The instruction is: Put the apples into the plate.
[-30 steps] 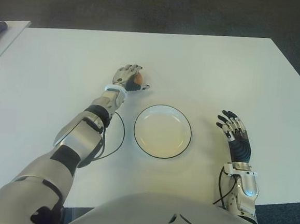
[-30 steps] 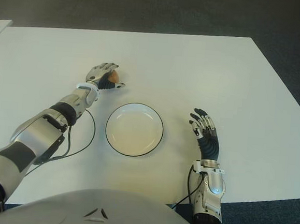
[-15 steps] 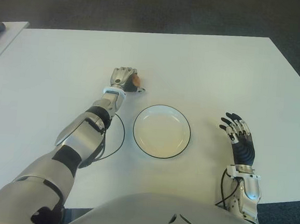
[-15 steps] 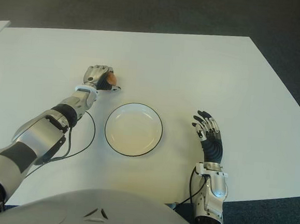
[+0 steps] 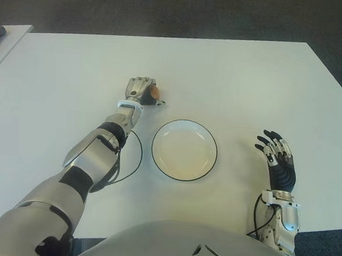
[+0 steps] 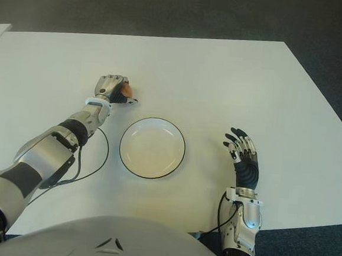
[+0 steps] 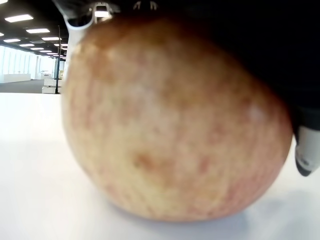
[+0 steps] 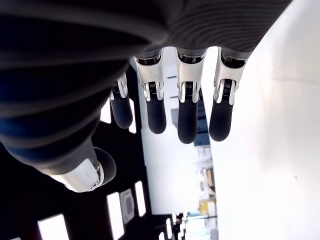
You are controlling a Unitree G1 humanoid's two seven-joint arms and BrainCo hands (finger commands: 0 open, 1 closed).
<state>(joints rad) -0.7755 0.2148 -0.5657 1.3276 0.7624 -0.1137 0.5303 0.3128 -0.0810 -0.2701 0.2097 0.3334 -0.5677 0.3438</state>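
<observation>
The left hand has its fingers curled over the apple, which sits on the white surface just beyond the plate's far-left rim. A firm wrap, then lift clear of the rim. Nothing lies between. The right hand, fingers spread and empty, shows right of the plate.

I see one white table that spans most of both eye views, with dark floor beyond its far edge. On its surface lies a round white plate with a dark rim, near the front centre. An apple sits on the tabletop beyond the plate, toward the left. A black cable loops on the surface just left of the plate.
</observation>
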